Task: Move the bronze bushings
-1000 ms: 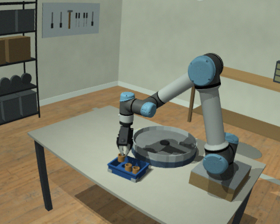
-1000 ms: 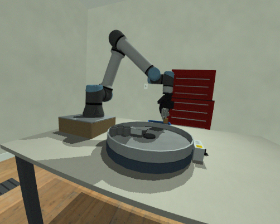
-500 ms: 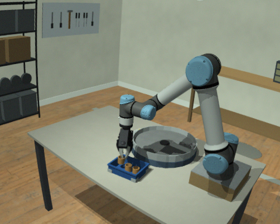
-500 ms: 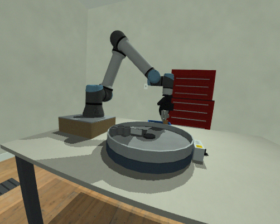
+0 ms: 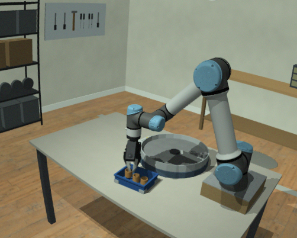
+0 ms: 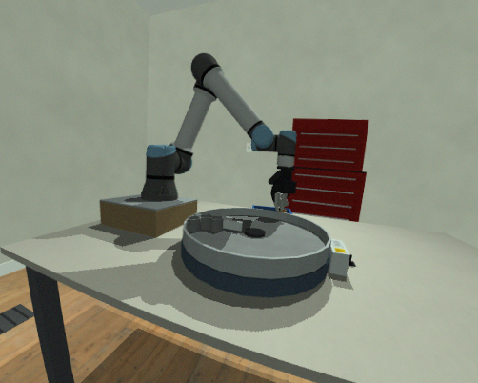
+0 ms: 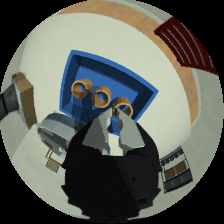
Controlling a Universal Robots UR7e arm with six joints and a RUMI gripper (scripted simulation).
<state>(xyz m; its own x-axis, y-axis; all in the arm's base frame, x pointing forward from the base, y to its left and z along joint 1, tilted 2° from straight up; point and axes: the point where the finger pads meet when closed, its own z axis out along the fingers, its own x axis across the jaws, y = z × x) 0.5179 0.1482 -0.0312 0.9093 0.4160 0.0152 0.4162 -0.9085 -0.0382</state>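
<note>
The blue crate (image 5: 135, 177) sits on the table in front of the turntable (image 5: 174, 158). Three bronze bushings stand in it in a row. My gripper (image 5: 131, 166) hangs over the crate's left end, shut on the rim of the leftmost bronze bushing (image 5: 128, 172), which is low in the crate. In the wrist view the fingertips pinch that bushing's wall (image 7: 122, 108), with the other two bronze bushings (image 7: 101, 96) beside it in the crate (image 7: 107, 90). Grey steel bushings (image 6: 205, 224) stand at the turntable's edge near the arm's base (image 5: 198, 153).
The turntable (image 6: 255, 254) has a raised rim and a dark disc (image 6: 254, 232) at its centre. A small white box (image 6: 338, 252) sits against its side. The arm's base stands on a wooden block (image 5: 232, 189) at the table's right end.
</note>
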